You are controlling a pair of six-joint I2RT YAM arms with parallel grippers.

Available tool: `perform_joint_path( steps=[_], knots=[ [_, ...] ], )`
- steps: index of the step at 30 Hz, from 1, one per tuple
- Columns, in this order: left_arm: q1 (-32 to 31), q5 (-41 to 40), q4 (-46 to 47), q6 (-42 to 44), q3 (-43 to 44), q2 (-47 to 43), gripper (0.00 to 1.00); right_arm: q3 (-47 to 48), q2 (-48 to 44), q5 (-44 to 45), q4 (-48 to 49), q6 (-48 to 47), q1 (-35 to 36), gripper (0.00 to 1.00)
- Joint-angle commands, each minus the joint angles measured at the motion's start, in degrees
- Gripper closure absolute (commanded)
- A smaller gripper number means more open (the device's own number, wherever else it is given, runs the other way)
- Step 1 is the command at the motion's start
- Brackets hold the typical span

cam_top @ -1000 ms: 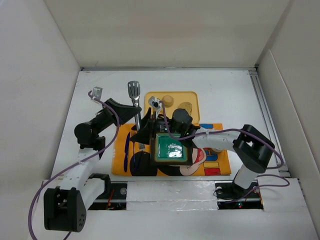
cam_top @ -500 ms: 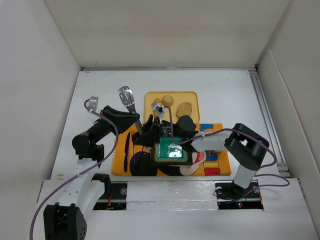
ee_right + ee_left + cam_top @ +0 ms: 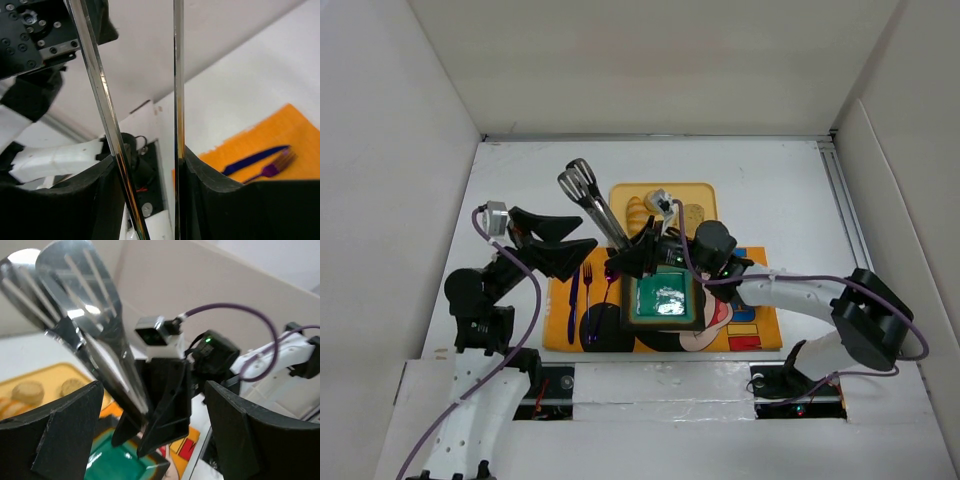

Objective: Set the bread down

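- tongs (image 3: 95, 325): polished metal, mirror-bright, smooth
- green tray (image 3: 636, 300): glossy, glare on it
- placemat (image 3: 558, 322): orange, matt, cloth-like
- yellow tray (image 3: 709, 199): smooth plastic, slight sheen
- bread slice (image 3: 693, 214): matt, rough
- fork (image 3: 280, 162): purple metal

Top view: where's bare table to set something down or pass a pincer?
Free: bare table right of the yellow tray, out to the side rail; also the strip beyond the tray. Crowded: the placemat, with green dish, cutlery, the open left pincer and the right pincer shut on the tongs.
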Motion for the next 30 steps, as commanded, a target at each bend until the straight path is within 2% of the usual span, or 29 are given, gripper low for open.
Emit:
perform_joint_path(
  steps=[1, 5, 6, 8, 11, 16, 22, 30],
  knots=[
    [-0.13, -1.69, -13.03, 7.86, 2.68, -0.10, 0.22, 2.41, -3.01, 6.13, -10.54, -4.93, -0.88, 0.54],
    [-0.13, -5.99, -23.21, 15.05, 3.90, -2.03, 0.22, 2.94, -5.56, 10.34, -17.86, -7.92, -1.40, 0.54],
    [-0.13, -8.44, -31.16, 18.64, 4.61, -3.43, 0.26, 3.02, -6.78, 11.83, -24.74, -10.01, -2.62, 0.55],
    [-0.13, -11.07, -32.71, 18.68, 4.70, -3.44, 0.27, 3.55, -7.67, 14.72, -27.25, -10.56, -2.63, 0.55],
    [-0.13, -17.48, -39.31, 22.81, 4.62, -5.72, 0.32, 3.47, -9.86, 21.32, -37.44, -11.53, -2.63, 0.55],
    [-0.13, -19.62, -40.46, 22.46, 4.53, -5.38, 0.35, 4.60, -10.57, 29.68, -53.95, -12.76, -3.78, 0.58],
    [-0.13, -21.12, -42.22, 22.46, 4.79, -4.23, 0.33, 7.24, -6.46, 33.46, -66.18, -12.23, -3.78, 0.58],
    [-1.89, -21.56, -42.40, 21.05, 4.09, -7.13, 0.33, 10.05, -1.00, 33.29, -69.54, -11.61, -3.78, 0.51]
  ],
)
